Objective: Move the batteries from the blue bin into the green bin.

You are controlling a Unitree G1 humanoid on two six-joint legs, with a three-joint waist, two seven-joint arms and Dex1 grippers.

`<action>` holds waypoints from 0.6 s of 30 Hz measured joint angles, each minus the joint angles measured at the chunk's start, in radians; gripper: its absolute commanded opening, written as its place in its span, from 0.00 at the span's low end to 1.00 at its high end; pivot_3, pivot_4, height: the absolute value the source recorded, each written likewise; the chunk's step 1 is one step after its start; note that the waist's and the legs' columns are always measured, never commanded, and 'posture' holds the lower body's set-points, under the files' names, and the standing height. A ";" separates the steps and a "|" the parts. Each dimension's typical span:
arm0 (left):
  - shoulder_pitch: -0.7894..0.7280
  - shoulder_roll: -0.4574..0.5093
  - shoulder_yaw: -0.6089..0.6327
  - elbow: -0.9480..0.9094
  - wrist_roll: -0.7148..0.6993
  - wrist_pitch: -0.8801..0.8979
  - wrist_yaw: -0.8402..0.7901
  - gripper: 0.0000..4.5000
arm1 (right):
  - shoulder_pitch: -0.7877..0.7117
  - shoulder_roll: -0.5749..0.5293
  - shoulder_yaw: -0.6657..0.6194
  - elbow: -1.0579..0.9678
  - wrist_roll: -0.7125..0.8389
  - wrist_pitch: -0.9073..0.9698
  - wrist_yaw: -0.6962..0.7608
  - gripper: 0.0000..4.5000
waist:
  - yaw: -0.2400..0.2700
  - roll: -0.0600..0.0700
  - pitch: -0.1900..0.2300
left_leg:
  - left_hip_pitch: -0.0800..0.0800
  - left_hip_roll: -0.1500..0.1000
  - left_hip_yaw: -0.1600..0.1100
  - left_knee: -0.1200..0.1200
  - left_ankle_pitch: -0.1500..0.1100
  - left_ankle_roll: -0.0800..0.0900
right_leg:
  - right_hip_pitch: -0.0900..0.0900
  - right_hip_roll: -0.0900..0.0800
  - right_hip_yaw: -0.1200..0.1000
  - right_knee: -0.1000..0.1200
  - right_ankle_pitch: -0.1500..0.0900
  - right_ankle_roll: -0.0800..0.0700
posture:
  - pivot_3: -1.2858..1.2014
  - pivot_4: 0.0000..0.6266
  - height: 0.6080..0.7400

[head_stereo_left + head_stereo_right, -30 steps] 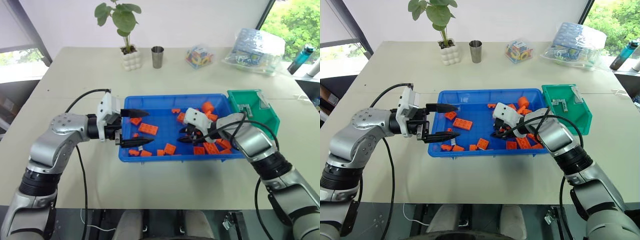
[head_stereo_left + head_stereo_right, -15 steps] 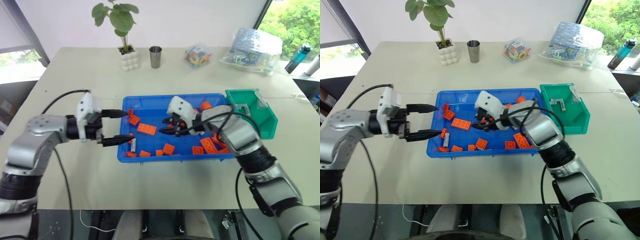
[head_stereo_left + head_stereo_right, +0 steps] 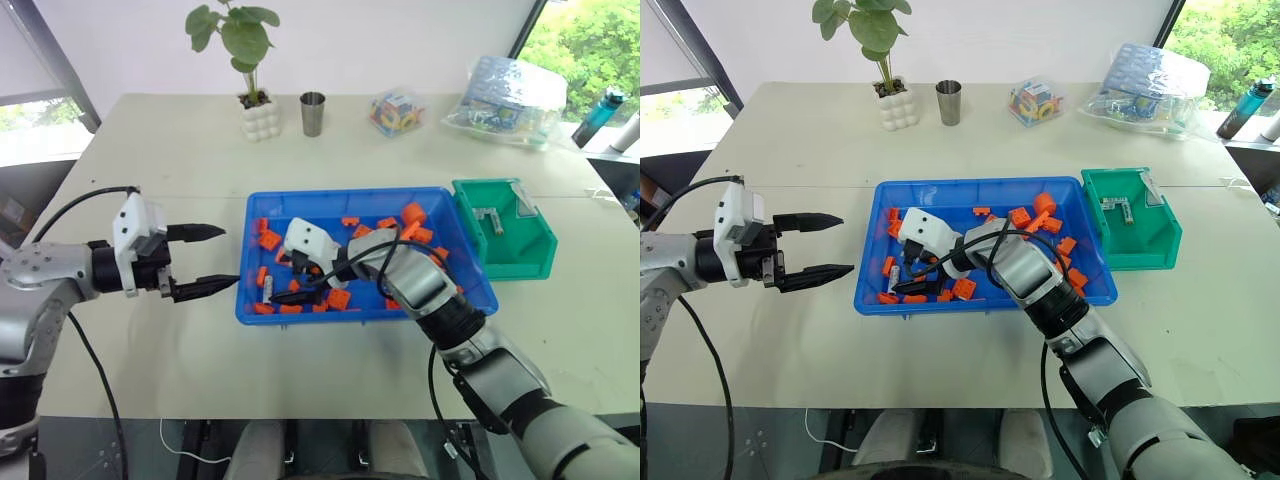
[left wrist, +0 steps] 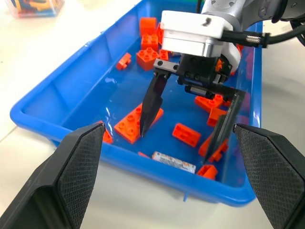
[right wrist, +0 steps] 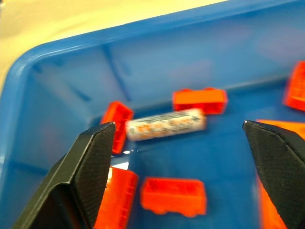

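Observation:
The blue bin (image 3: 470, 262) lies mid-table and holds orange bricks and one grey battery (image 5: 166, 123) near its left front corner (image 4: 174, 162). My right gripper (image 4: 178, 140) is inside the bin, open, with one black finger on each side of that battery and not touching it. To the left of the bin, above the table, my left gripper (image 3: 230, 256) is open and holds nothing. The green bin (image 3: 520, 255) stands against the blue bin's right end, with small grey sticks (image 3: 1115, 207) inside.
Several orange bricks (image 3: 413, 214) are scattered through the blue bin. Along the table's far edge stand a potted plant (image 3: 255, 105), a metal cup (image 3: 313, 113), a clear box of coloured pieces (image 3: 397, 110) and a plastic bag (image 3: 510, 92).
My right gripper has travelled from the right part of the blue bin to its left front corner and has opened. My left gripper has drawn back leftward off the bin's edge.

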 measured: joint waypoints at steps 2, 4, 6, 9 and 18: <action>0.007 0.014 0.003 -0.005 0.000 0.000 -0.009 1.00 | 0.000 0.000 0.011 0.006 -0.010 -0.020 0.011 1.00 | 0.000 0.000 0.000 | 0.000 0.000 0.000 0.000 0.000 0.000 | 0.000 0.000 0.000 0.000 0.000 0.000 | 0.52 0.24 0.78; 0.010 0.026 0.008 -0.005 0.000 -0.001 -0.017 1.00 | 0.000 0.000 0.019 0.008 -0.019 -0.041 0.020 1.00 | 0.000 0.000 0.000 | 0.000 0.000 0.000 0.000 0.000 0.000 | 0.000 0.000 0.000 0.000 0.000 0.000 | 0.52 0.24 0.78; 0.010 0.029 0.015 -0.005 0.000 -0.001 -0.018 1.00 | 0.000 0.002 0.024 0.021 -0.030 -0.063 0.029 1.00 | 0.000 0.000 0.000 | 0.000 0.000 0.000 0.000 0.000 0.000 | 0.000 0.000 0.000 0.000 0.000 0.000 | 0.52 0.24 0.78; 0.005 0.030 0.015 -0.005 0.000 -0.001 -0.017 1.00 | -0.011 0.014 0.037 0.061 -0.053 -0.093 0.033 1.00 | 0.000 0.000 0.000 | 0.000 0.000 0.000 0.000 0.000 0.000 | 0.000 0.000 0.000 0.000 0.000 0.000 | 0.52 0.24 0.78; -0.018 0.024 0.012 -0.022 0.000 -0.001 0.003 1.00 | -0.028 0.030 0.036 0.147 -0.096 -0.174 0.047 1.00 | 0.000 0.000 0.000 | 0.000 0.000 0.000 0.000 0.000 0.000 | 0.000 0.000 0.000 0.000 0.000 0.000 | 0.52 0.24 0.78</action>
